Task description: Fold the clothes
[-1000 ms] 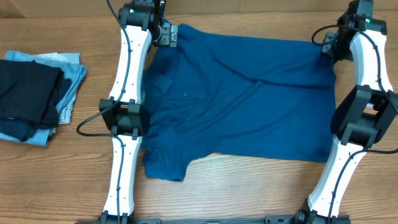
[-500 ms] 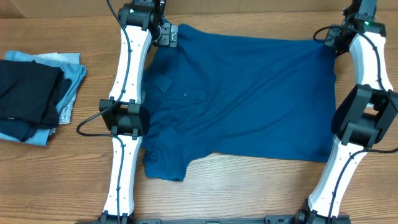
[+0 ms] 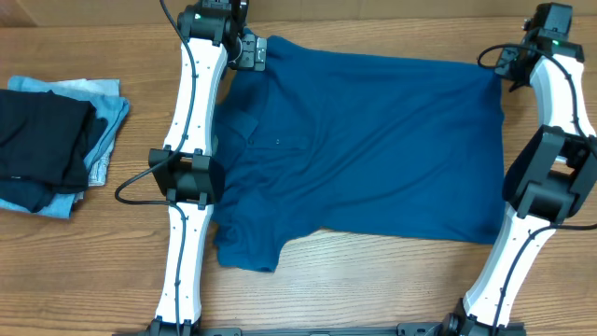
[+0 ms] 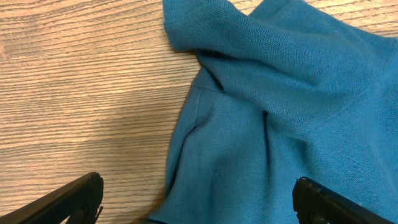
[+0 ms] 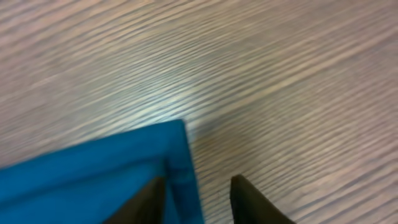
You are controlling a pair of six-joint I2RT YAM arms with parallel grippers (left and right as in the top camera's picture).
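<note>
Pre-fold: L gripper (image 4: 196, 190), jaws wide open and empty, is hovering over shirt (image 3: 373, 140) sleeve (image 4: 261, 74); R gripper (image 5: 196, 186), jaws part-open and empty, is straddling hem corner (image 5: 177, 130).

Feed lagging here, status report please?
Left end effector open over shirt sleeve. Right end effector open at shirt corner. Shirt spread flat, unfolded. Folded pile lies apart.

The table (image 3: 373, 280) is light brown wood. Thin dark lines run across it from side to side. It fills almost the whole view from above. A plain tan strip (image 3: 392, 7) lies along its far edge. The light is soft and even. In the right wrist view, a patch of the wood shines pale.
</note>
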